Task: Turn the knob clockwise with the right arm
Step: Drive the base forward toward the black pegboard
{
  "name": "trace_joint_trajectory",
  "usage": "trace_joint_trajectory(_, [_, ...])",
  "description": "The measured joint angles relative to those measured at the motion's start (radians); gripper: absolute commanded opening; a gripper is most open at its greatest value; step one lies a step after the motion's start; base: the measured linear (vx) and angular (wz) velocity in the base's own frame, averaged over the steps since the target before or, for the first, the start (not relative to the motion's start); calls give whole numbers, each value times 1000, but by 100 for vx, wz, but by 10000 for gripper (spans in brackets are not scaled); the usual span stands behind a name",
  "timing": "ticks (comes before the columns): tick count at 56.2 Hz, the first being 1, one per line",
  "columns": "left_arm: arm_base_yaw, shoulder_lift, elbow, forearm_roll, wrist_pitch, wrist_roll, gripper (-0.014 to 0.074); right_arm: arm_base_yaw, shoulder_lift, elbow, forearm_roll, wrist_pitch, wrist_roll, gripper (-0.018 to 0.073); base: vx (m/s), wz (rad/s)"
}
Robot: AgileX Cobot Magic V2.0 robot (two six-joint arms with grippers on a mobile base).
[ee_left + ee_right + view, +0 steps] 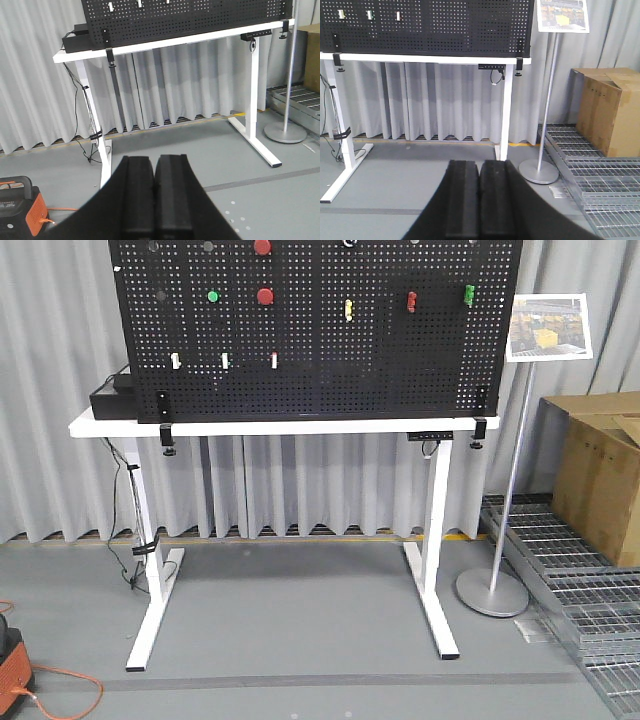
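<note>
Both the left gripper [155,200] and right gripper [480,200] show fingers pressed together, empty, well short of the bench [300,426], which we judge a parked pose; the knob [348,243] sits high on the pegboard [320,365].

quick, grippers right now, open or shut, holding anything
left gripper: shut, holding nothing
right gripper: shut, holding nothing

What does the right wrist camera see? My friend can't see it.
The robot's black right claw, shut, fills the bottom, facing a black pegboard standing on a white table. A brown cardboard box sits to the right.
</note>
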Motion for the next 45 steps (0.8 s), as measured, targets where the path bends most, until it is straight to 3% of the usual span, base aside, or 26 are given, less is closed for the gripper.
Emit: trace_joint_trajectory(45, [0, 0, 0, 0, 0, 0, -6, 0, 0, 0, 0, 0, 0, -7, 0, 0])
